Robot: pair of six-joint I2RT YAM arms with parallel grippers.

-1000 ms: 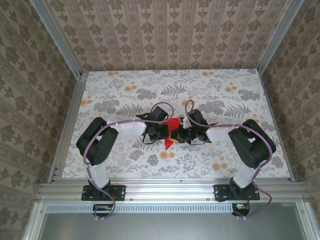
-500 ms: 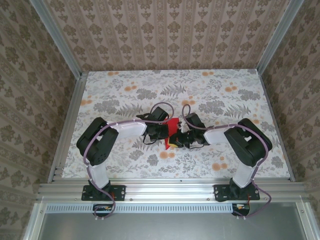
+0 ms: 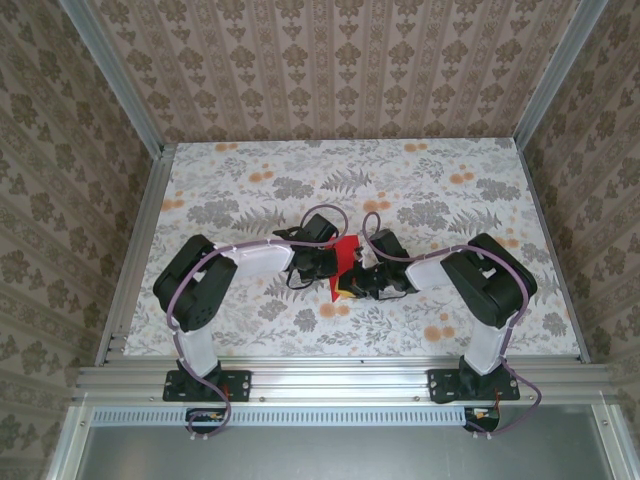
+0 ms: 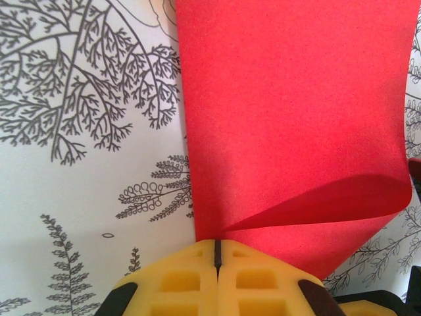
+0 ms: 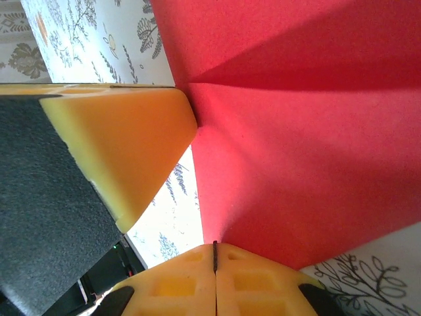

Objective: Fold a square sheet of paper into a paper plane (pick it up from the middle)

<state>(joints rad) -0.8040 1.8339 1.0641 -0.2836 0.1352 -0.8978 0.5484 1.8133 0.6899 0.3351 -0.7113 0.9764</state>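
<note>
Two arms reach inward across the flowered table (image 3: pixel 250 185), and between them they hold the red sheet of paper (image 3: pixel 346 256), a little toward 6 o'clock from the table's centre. From above, the left pincer (image 3: pixel 328 264) comes at the paper from 9 o'clock and the right pincer (image 3: pixel 358 282) from 3 o'clock, the two very close together. In the left wrist view we see that pincer's yellow fingers (image 4: pixel 177 263) pressed together with the paper's edge caught in the seam. The sheet runs up toward 12 o'clock, and its 4 o'clock part curls over in a soft roll. In the right wrist view the right pincer is likewise clamped on the paper, at a spot where creases meet, and the sheet spreads toward 12 and 3 o'clock. A second yellow-and-black finger (image 5: pixel 125 145) crowds in there from 9 o'clock, just beside the paper. Purple cables (image 3: pixel 325 208) loop over both wrists at 12 o'clock of the paper, and the wrists hide part of it from above. Patterned walls (image 3: pixel 60 150) and a metal rail (image 3: pixel 330 378) at 6 o'clock box the table in.
</note>
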